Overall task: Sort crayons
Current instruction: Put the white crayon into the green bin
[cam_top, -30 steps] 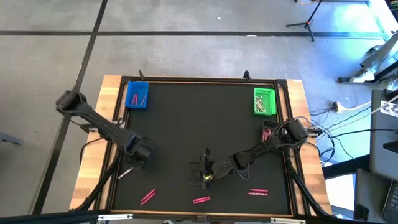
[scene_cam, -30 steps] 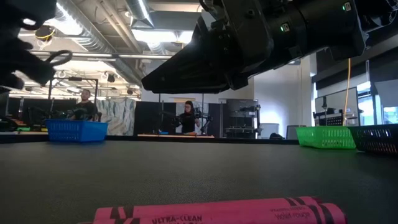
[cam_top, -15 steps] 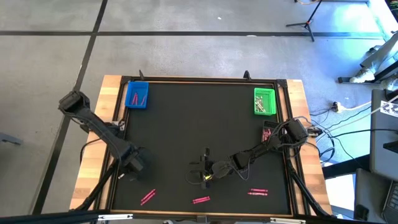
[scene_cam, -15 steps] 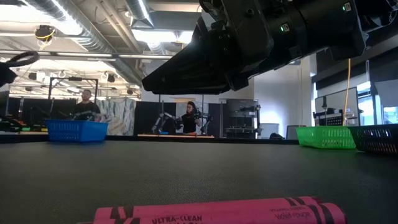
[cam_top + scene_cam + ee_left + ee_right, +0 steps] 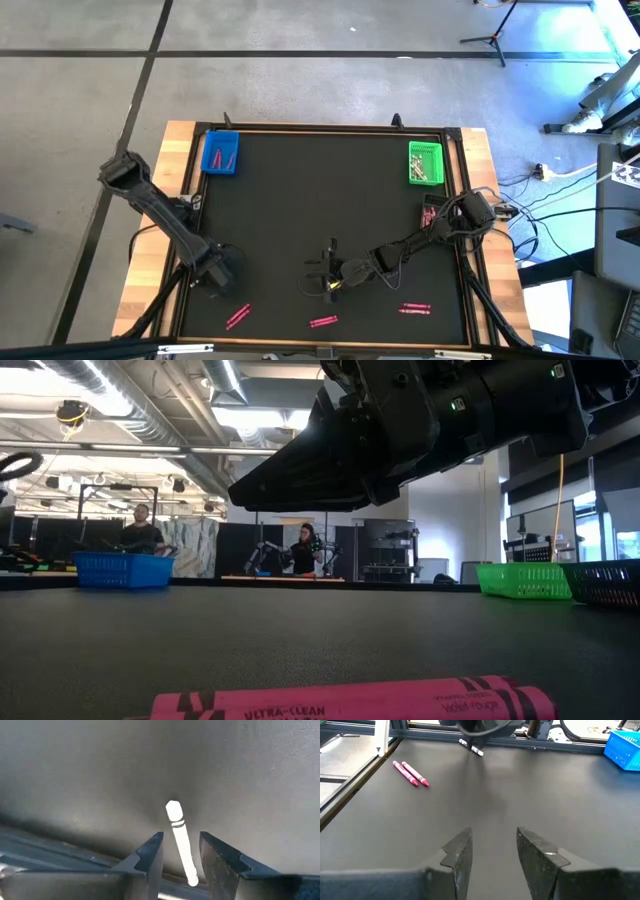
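The left gripper (image 5: 181, 865) hangs over the black counter (image 5: 320, 200) near its left edge, jaws parted, straddling a thin white crayon (image 5: 180, 840) lying flat without gripping it. The right gripper (image 5: 492, 852) hovers mid-counter, jaws apart and empty. Pink crayons (image 5: 322, 321) lie along the near edge. A blue mesh tray (image 5: 220, 153) and a green mesh tray (image 5: 425, 163) occupy the far corners.

mat centre (image 5: 320, 200) clear, trays (image 5: 220, 153) at far corners
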{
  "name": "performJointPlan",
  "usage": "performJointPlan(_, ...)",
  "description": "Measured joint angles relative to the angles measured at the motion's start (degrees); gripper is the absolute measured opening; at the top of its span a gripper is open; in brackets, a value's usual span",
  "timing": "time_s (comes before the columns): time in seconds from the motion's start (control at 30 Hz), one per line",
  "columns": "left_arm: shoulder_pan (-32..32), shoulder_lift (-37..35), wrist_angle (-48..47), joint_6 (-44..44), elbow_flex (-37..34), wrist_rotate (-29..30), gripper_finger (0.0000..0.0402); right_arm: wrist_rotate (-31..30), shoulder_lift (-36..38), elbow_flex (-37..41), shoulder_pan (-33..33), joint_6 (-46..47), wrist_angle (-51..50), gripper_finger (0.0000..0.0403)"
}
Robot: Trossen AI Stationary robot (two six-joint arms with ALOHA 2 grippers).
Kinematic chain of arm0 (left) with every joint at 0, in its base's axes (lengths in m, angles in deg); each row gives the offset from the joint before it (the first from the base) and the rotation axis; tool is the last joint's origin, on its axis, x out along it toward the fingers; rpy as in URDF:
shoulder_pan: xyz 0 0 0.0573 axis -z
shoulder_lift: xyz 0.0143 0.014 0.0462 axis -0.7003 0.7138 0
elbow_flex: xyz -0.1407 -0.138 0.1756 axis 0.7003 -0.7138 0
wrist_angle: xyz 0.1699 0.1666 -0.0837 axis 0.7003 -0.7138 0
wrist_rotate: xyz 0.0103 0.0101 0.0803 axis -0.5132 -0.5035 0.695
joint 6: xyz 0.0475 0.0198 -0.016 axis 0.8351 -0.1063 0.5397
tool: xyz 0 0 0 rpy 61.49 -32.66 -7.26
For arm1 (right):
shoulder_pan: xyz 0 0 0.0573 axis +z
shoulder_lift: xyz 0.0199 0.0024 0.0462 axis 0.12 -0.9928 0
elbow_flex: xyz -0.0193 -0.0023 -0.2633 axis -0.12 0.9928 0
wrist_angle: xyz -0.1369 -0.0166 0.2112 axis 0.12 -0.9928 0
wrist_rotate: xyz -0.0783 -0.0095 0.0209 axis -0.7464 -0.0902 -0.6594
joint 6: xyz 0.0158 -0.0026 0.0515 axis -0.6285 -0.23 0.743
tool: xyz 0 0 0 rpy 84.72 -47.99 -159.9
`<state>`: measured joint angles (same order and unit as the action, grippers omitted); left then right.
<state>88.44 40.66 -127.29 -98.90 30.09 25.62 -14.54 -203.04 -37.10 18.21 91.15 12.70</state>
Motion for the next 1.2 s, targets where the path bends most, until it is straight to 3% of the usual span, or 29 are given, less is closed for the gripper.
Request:
performJointPlan(0.23,-0.1,4.3,0.7,3.2,0.1,-2.3,0.0113,0.0,0.0,0.0,0.0,0.0,0.0,0.0152)
performJointPlan(0.67,-0.6,4.5,0.7,6.2,0.1,-2.3,0.0011,0.0,0.0,0.0,0.0,0.0,0.0,0.0152)
performJointPlan(0.87,-0.6,3.5,0.7,8.1,0.1,-1.9,0.0008,0.0,0.0,0.0,0.0,0.0,0.0,0.0152)
performJointPlan(1.0,-0.5,0.7,0.7,10.0,1.6,0.3,0.0009,0.0,0.0,0.0,0.0,0.0,0.0,0.0152)
performJointPlan(1.2,-0.5,-3.8,0.5,14.1,5.0,8.3,0.0009,0.3,0.0,0.0,0.0,0.2,0.0,0.0152)
